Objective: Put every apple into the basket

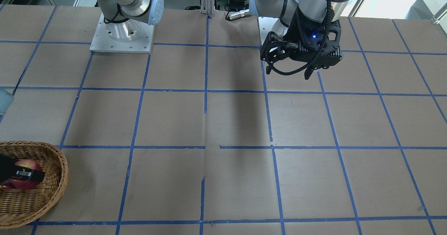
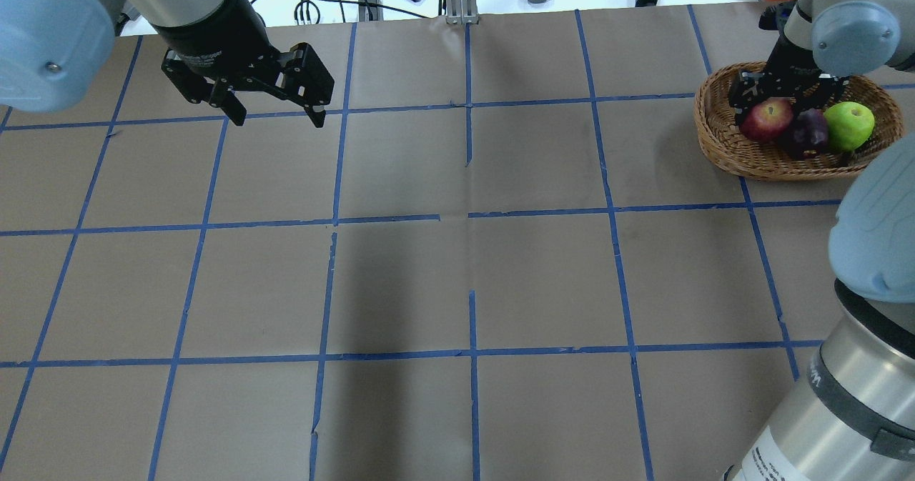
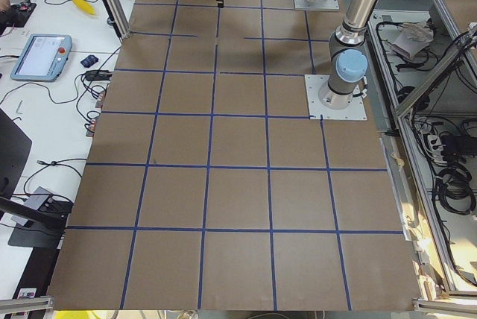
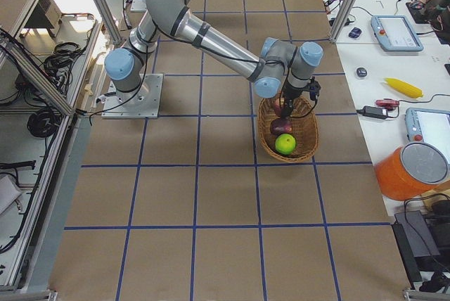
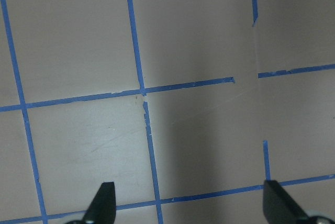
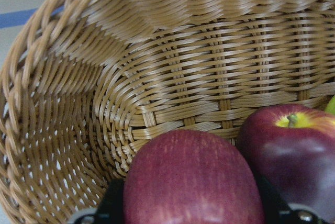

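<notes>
Brown-papered desk (image 2: 400, 281) with a blue tape grid (image 2: 214, 359), a white cable-strewn bench (image 4: 394, 69) with teach pendants (image 4: 396, 32) beyond its far edge.

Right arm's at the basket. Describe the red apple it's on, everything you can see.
The red apple is round and whole, its skin matte red with faint pale streaks. It lies inside the wicker basket, at the end nearer the table's centre, touching the dark purplish apple beside it. The right gripper straddles it, with fingers opening on both sides.
</notes>
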Motion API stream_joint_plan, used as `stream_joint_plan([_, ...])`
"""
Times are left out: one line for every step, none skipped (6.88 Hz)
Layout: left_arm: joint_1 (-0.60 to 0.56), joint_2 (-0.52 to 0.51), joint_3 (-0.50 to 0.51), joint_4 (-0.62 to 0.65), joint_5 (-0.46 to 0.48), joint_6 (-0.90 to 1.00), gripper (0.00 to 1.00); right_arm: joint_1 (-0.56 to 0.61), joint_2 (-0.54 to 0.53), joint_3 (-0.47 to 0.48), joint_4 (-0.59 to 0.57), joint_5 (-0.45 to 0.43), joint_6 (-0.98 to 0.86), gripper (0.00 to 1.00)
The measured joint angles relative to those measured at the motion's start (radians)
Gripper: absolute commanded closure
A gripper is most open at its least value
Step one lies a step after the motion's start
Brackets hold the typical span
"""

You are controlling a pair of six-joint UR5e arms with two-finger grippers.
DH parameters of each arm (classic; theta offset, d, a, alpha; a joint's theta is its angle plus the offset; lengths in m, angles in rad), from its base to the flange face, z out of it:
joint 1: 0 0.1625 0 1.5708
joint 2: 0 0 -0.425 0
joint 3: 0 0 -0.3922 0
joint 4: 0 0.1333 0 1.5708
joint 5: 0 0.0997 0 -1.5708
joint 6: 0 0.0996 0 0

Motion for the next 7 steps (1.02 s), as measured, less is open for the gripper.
stream_joint_plan([0.0, 0.0, 0.0, 0.0, 0.0, 0.0, 0.0, 0.0, -0.003, -0.002, 0.005, 0.0, 0.001, 0.0])
stream_joint_plan([0.0, 0.0, 0.0, -0.001, 0.001, 0.0, 0.0, 0.0, -0.01, -0.008, 0.026, 0.001, 0.001, 0.0])
stream_joint_plan([0.001, 0.0, -0.001, -0.002, 0.002, 0.0, 0.0, 0.003, -0.036, -0.015, 0.067, 0.005, 0.0, 0.0])
stream_joint_plan([0.0, 0.0, -0.001, -0.002, 0.003, 0.0, 0.0, 0.019, -0.097, -0.013, 0.124, 0.01, 0.0, 0.0])
stream_joint_plan([0.001, 0.0, -0.001, -0.002, 0.002, 0.001, 0.0, 0.061, -0.184, -0.003, 0.198, 0.016, 0.0, 0.0])
stream_joint_plan([0.001, 0.0, -0.002, -0.001, 0.002, 0.001, 0.0, 0.123, -0.262, 0.018, 0.255, 0.017, 0.016, 0.0])
stream_joint_plan([0.001, 0.0, -0.002, -0.001, 0.001, 0.001, 0.0, 0.195, -0.333, 0.048, 0.309, 0.022, 0.067, 0.0])
